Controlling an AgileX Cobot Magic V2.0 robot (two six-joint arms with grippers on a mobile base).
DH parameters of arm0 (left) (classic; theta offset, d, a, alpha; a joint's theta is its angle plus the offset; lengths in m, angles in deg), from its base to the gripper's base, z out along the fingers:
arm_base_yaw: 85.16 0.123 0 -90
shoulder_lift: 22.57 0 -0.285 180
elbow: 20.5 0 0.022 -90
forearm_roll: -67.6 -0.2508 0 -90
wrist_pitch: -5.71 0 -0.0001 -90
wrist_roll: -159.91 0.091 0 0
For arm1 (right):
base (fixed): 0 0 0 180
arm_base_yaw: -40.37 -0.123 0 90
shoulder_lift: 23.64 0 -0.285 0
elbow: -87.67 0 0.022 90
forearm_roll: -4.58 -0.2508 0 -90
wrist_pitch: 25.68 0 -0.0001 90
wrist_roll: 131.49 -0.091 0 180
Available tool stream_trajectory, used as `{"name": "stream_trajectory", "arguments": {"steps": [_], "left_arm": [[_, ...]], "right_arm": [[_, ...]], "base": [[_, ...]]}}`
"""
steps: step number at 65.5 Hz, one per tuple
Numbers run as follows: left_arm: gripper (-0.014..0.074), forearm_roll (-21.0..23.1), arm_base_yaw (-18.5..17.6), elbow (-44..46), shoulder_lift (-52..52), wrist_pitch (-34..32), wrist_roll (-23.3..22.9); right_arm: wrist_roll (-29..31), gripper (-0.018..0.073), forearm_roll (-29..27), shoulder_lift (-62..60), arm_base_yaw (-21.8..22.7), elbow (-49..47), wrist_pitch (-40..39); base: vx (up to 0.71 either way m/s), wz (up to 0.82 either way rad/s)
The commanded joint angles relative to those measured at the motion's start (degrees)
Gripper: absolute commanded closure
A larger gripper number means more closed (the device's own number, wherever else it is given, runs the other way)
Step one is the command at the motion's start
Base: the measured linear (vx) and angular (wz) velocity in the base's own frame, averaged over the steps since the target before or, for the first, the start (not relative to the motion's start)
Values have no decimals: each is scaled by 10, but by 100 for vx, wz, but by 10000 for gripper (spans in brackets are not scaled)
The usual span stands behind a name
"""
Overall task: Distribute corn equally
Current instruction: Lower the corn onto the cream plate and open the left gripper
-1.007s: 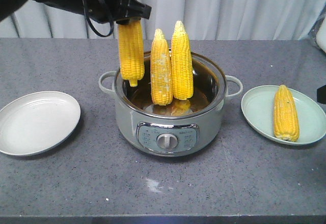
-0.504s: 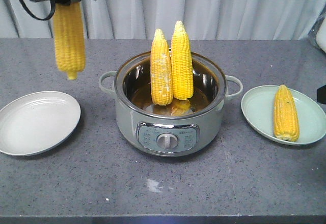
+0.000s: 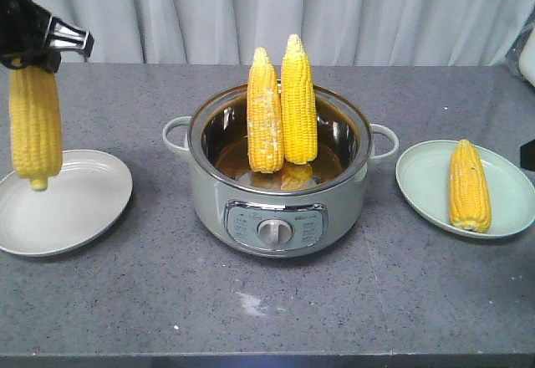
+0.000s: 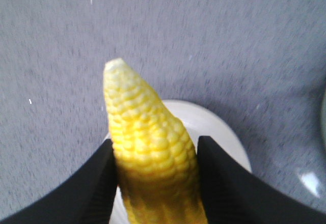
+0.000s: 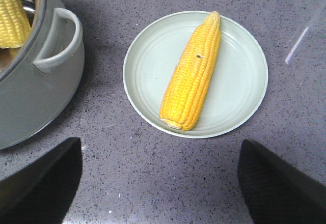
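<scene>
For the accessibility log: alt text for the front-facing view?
The left end effector holds a hanging cob vertically over the white plate at left. Two upright cobs stand in the pot at centre, and a flat cob lies on the green plate at right.

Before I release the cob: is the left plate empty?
Empty. The white plate is bare; the corn cob hangs vertically over it, clamped in the left gripper, not yet set down.

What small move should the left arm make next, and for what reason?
Probably lower the left end effector a little: it grips the corn cob hanging vertically over the white plate, which holds no cob.
</scene>
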Motion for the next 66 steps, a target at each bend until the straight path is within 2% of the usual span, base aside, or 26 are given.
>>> {"name": "stream_trajectory", "arguments": {"steps": [1,13,21,46,55,66], "left_arm": [[593,35,26,-32,-21,-33,23],[593,72,66,-116,-19,-106,29],[593,82,72,-139,-13,-140,29],[570,82,72,-139,36,-122,29],[528,81,72,-139,42,-121,28],[406,81,72,-139,42,-124,27]], "right_arm": [[8,-34,-9,-8,1,-13,-27],[8,-34,-9,-8,1,-13,-27],[8,-34,-9,-8,1,-13,-28],[8,-34,-9,-8,1,-13,-28],[8,-34,-9,-8,1,-13,-28],[8,-34,-9,-8,1,-13,-28]], "base": [[0,0],[0,0],[0,0],[0,0],[0,0],[0,0]]}}
